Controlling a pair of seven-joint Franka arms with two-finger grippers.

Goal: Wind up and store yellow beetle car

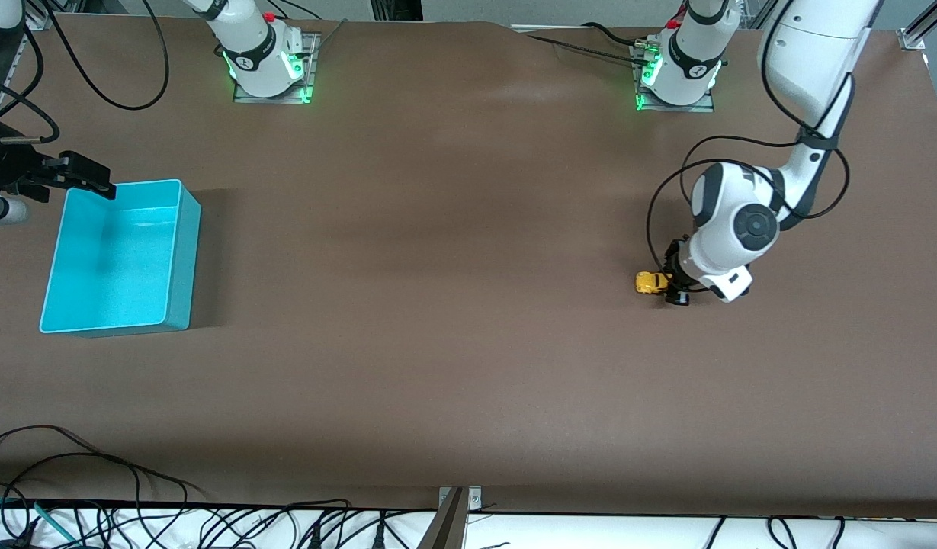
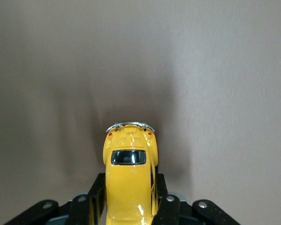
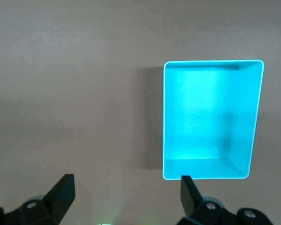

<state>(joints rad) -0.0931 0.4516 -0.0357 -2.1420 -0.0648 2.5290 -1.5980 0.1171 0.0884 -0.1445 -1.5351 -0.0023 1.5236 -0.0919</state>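
At right arm's end, turquoise bin (image 1: 180, 263), nothing inside

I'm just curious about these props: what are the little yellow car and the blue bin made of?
The car looks like glossy painted metal or hard plastic: bright highlights on its roof and a chrome-like bumper; which one I cannot tell. The bin looks like smooth moulded plastic, with thin walls, rounded corners and a soft sheen.
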